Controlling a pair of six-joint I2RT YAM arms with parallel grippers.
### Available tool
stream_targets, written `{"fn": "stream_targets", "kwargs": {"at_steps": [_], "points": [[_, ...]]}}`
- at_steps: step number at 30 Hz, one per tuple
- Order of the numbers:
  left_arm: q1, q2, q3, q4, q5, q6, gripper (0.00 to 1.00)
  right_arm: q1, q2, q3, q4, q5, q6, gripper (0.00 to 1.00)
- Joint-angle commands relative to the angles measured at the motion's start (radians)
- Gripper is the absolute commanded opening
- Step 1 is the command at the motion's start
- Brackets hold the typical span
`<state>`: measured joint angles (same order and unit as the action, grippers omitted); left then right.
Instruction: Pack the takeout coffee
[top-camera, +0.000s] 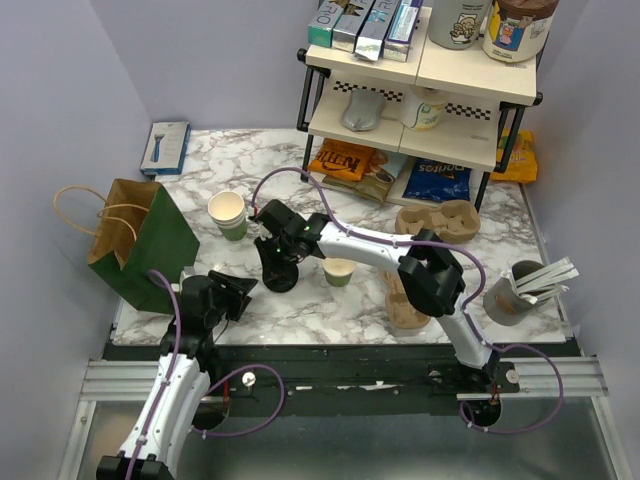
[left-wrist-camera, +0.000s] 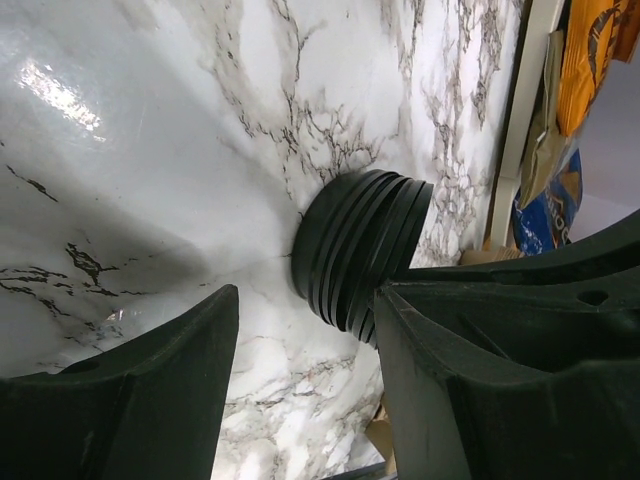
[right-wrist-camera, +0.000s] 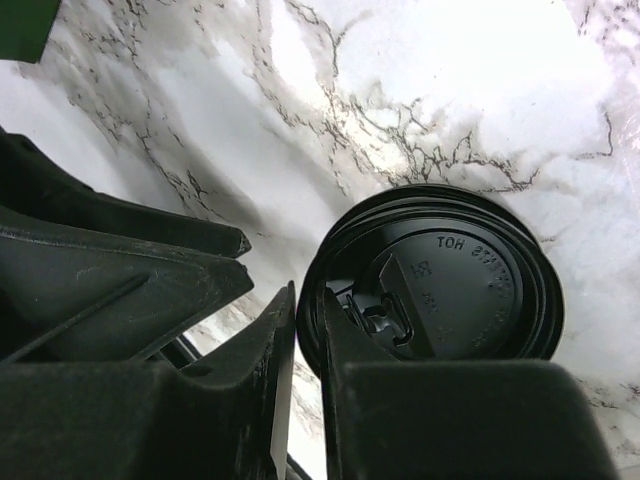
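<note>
Top view: the right gripper (top-camera: 279, 264) sits over the lid stack (top-camera: 284, 284), and the cup (top-camera: 340, 272) stands just right of the stack. Left wrist view: the left gripper (left-wrist-camera: 305, 340), fingers apart, is near the stack. Right wrist view: the fingers seem clamped on the top lid (right-wrist-camera: 450, 290) at its rim.

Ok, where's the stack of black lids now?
Top view, left of centre on the marble table: the lid stack sits between the left fingers and the open green cup, right fingers closed on the rim of its top lid.
</note>
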<state>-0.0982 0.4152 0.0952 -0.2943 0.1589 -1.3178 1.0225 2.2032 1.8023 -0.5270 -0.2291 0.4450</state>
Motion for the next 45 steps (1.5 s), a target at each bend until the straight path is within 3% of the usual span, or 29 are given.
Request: {"fn": "stream_targets", "kwargs": {"at_steps": [1,3,4,12,26,38,45], "points": [[0.0,0.011,0.017,0.001,0.002,0.02,0.64,0.01,0.016,0.026,-0.03,0.013,0.008,0.14],[0.0,0.017,0.014,0.018,0.008,0.02,0.64,0.008,0.0,0.009,-0.009,0.017,0.014,0.01],[0.0,0.025,0.012,0.024,0.016,0.02,0.64,0.008,-0.005,0.006,-0.005,0.017,0.018,0.01],[0.0,-0.006,-0.017,0.104,0.067,0.006,0.65,0.008,-0.048,-0.026,0.024,-0.013,0.038,0.01],[0.0,-0.036,-0.043,0.093,0.064,-0.006,0.65,0.007,-0.083,-0.066,0.064,-0.072,0.037,0.01],[0.0,0.048,-0.019,-0.002,0.044,0.049,0.61,0.007,-0.109,-0.101,0.128,-0.108,0.001,0.01],[0.0,0.111,-0.017,0.056,0.068,0.081,0.61,0.005,-0.158,-0.173,0.258,-0.206,-0.015,0.01]]}}
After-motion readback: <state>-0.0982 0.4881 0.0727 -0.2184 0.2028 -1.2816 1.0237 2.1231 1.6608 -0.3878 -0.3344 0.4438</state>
